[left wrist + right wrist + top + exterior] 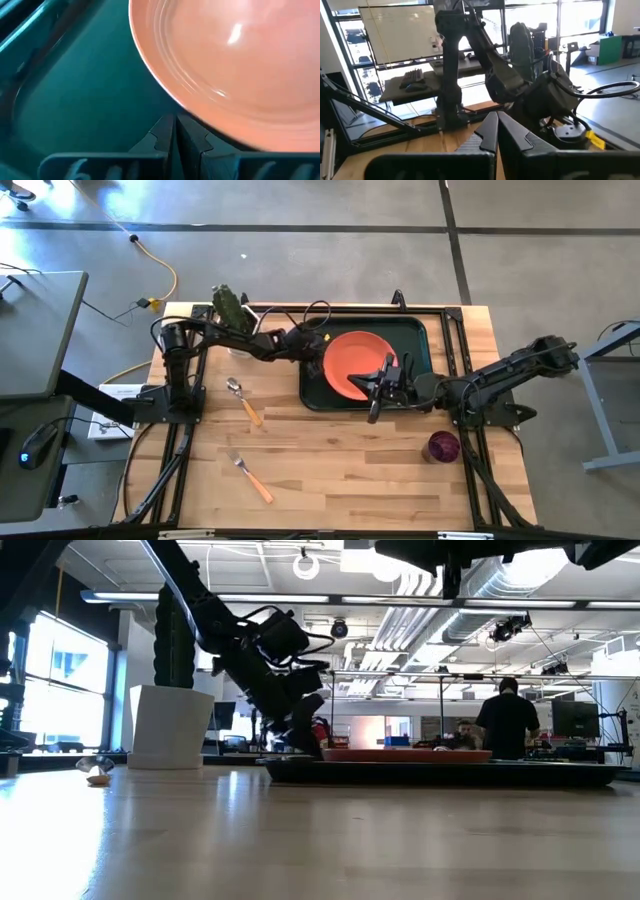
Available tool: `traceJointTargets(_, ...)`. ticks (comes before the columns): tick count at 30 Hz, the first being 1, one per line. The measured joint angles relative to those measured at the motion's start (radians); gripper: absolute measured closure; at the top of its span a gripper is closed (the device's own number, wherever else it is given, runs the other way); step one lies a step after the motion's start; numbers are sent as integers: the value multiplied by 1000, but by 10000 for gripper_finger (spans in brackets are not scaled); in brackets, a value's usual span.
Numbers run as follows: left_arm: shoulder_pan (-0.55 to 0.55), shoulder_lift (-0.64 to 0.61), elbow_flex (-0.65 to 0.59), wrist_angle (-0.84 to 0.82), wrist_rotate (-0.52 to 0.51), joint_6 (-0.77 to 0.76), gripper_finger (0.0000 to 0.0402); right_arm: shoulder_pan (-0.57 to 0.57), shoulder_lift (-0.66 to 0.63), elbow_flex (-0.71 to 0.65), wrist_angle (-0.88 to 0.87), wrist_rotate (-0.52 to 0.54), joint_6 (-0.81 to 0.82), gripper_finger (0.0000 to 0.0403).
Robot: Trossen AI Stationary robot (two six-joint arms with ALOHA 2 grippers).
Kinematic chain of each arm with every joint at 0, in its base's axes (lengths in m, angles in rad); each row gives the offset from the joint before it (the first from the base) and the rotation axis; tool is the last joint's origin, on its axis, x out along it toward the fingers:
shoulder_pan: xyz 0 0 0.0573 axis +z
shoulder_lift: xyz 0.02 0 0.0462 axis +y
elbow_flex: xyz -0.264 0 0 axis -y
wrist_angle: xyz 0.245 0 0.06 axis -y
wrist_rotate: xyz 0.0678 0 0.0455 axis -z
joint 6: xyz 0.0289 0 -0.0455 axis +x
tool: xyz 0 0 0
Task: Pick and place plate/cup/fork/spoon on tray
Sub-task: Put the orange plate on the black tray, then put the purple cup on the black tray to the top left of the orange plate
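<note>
The orange-red plate (355, 363) lies flat in the dark green tray (418, 340) at the table's far middle; it also shows in the low view (405, 754). My left gripper (313, 360) is shut and reaches down into the tray's left end, with its tips (176, 131) right at the plate's left rim. My right gripper (380, 385) is shut and level above the plate's near right edge, pointing left. The purple cup (443, 447) stands at the near right. The spoon (243, 400) and the fork (251, 476) lie on the wood at the left. My left gripper comes slanting down from the table's left. Its shut fingertips (165, 135) stand just over the tray floor, beside the plate's left rim (185, 107). I cannot tell whether they touch the rim.
A white pot with a green cactus (227, 305) stands at the far left corner, behind my left arm. The tray's raised rim (440, 772) surrounds the plate. Bare wood lies between the fork and the cup. A person (507, 720) stands in the room beyond the table.
</note>
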Motion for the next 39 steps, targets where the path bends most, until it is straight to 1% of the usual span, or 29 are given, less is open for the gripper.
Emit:
traceJointTargets(3, 0, 16, 0, 62, 3, -2, 390, 0, 0, 2, 4, 1, -13, 402)
traceJointTargets(10, 1, 7, 0, 123, -2, -2, 390, -6, 0, 2, -26, 60, -19, 402)
traceJointTargets(12, 1, -18, 6, 91, -1, -7, 389, -10, 0, 2, -46, 106, -6, 402)
traceJointTargets(15, 1, -99, 1, -40, -1, -5, 385, -12, -26, 2, -127, 144, 51, 402)
traceJointTargets(17, 1, -167, -25, -74, -16, -2, 383, -12, -58, 4, -212, 149, 82, 402)
traceJointTargets(19, -1, -245, -66, -60, -19, -2, 382, -13, -101, 22, -351, 154, 128, 398)
traceJointTargets(24, -45, -437, -212, 70, -17, -23, 382, -9, -174, 129, -696, 158, 260, 370)
traceJointTargets(27, -104, -511, -305, 191, -16, -40, 382, 1, -184, 184, -829, 158, 315, 349)
traceJointTargets(29, -152, -539, -349, 254, -17, -45, 382, 6, -184, 214, -880, 164, 335, 338)
traceJointTargets(32, -229, -558, -380, 279, -15, -45, 382, 7, -182, 261, -980, 164, 364, 329)
traceJointTargets(35, -302, -562, -383, 256, -14, -45, 382, 7, -182, 336, -1178, 161, 460, 326)
traceJointTargets(39, -385, -562, -383, 252, -26, -23, 382, 20, -182, 448, -1458, 133, 635, 326)
